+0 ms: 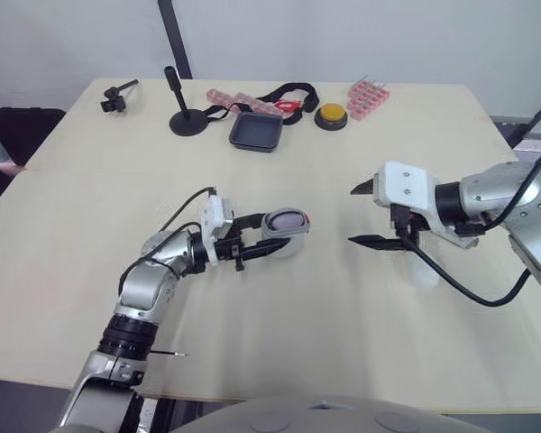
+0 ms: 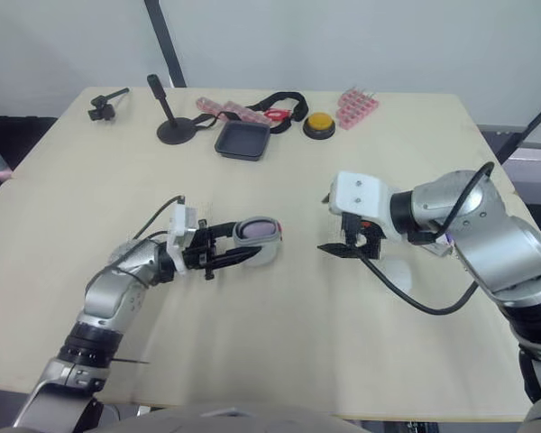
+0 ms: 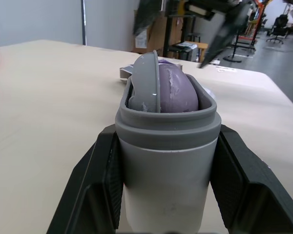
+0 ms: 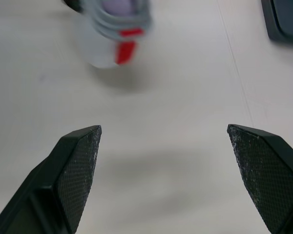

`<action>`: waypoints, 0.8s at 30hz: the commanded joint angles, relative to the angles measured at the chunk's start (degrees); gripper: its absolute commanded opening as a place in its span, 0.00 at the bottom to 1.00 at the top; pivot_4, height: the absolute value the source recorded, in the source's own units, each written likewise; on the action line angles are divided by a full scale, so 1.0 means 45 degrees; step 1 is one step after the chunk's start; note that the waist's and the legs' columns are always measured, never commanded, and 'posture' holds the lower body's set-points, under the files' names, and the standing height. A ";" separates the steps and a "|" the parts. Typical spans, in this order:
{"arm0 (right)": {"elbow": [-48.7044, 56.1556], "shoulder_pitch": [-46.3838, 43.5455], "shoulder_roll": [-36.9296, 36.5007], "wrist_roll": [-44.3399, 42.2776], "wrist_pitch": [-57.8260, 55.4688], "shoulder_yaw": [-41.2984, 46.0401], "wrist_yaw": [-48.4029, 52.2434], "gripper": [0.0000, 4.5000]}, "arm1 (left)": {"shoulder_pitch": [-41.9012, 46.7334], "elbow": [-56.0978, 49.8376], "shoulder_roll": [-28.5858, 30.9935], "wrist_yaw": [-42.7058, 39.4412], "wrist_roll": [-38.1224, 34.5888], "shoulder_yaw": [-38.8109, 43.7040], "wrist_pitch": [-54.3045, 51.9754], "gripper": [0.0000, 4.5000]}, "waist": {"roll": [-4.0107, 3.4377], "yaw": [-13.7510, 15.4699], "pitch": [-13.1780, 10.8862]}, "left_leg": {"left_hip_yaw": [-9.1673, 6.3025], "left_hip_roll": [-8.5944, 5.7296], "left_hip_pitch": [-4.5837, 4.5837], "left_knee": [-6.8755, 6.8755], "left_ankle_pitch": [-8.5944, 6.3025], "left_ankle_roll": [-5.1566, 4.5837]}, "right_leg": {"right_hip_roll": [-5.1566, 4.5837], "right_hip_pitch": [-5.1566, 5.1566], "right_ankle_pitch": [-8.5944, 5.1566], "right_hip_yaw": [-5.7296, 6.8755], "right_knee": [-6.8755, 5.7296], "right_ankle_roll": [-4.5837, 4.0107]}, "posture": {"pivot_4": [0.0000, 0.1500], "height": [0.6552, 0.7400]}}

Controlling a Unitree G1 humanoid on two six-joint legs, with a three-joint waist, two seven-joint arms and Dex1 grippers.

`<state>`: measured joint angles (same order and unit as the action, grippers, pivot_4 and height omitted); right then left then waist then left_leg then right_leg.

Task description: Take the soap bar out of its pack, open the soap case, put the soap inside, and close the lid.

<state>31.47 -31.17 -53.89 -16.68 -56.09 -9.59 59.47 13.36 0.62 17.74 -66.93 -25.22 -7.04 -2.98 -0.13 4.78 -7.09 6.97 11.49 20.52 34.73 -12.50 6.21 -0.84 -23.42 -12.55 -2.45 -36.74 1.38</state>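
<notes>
Case: the grey case (image 1: 287, 230) is held near the middle of the table (image 1: 252, 343), somewhat toward its left edge. Whether it rests on the surface or is lifted clear cannot be told.
Soap: the purple soap (image 3: 178, 90) is seated in the case's open mouth, with its rounded top standing above the rim.
Lid: the whitish lid lies on the table by the right gripper, not yet laid over the soap.
Handling: the case is judged light, stiff and smooth-walled, so it may slip under a sideways push. The soap is judged hard and slick, and likely to slide out if the mouth is tipped down.
Hold: the case is best kept clamped across its flat sides. The lid is best held by its edge.
Left gripper: the left gripper (image 1: 272, 236) is clenched on the case, one finger pressed flat against each side wall.
Right gripper: the right gripper (image 4: 163, 141) is spread wide and empty, nothing being touched. It is held above the table, well apart from the case and toward the right edge.
</notes>
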 commanded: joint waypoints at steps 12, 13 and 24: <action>0.1184 0.1046 -0.0806 -0.1906 -0.7068 0.1903 -0.2367 0.99 | 0.0650 0.1327 -0.0665 -0.1293 0.0411 -0.0650 0.2297 0.42 | -0.0011 0.0242 0.0006 | 0.0003 0.0003 -0.0007 -0.0012 -0.0001 0.0002 | 0.0003 0.0003 0.0000 -0.0004 0.0016 0.0000 | 1.00 1.00; 0.1170 0.1244 -0.0769 -0.1939 -0.7310 0.2096 -0.2539 0.99 | 0.0726 0.1476 -0.0695 -0.1338 0.0467 -0.0709 0.2406 0.42 | -0.0012 0.0298 0.0005 | 0.0003 0.0001 -0.0008 -0.0011 -0.0001 0.0002 | -0.0002 0.0006 0.0000 -0.0004 0.0019 0.0000 | 1.00 1.00; 0.0448 0.2519 -0.0773 -0.2093 -0.8084 0.3095 -0.4003 0.99 | 0.0918 0.1954 -0.0729 -0.1454 0.0737 -0.0883 0.3057 0.42 | -0.0018 0.0345 0.0009 | 0.0010 -0.0001 -0.0013 -0.0012 -0.0002 0.0004 | -0.0005 0.0005 0.0000 -0.0010 0.0018 0.0001 | 1.00 1.00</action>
<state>33.63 -20.46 -56.79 -25.19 -91.89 1.70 42.39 16.85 10.38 14.37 -73.26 -21.65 -11.40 9.25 -0.21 6.33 -7.05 7.02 11.48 20.46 34.68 -12.51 6.23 -0.86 -23.40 -12.55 -2.50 -36.65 1.38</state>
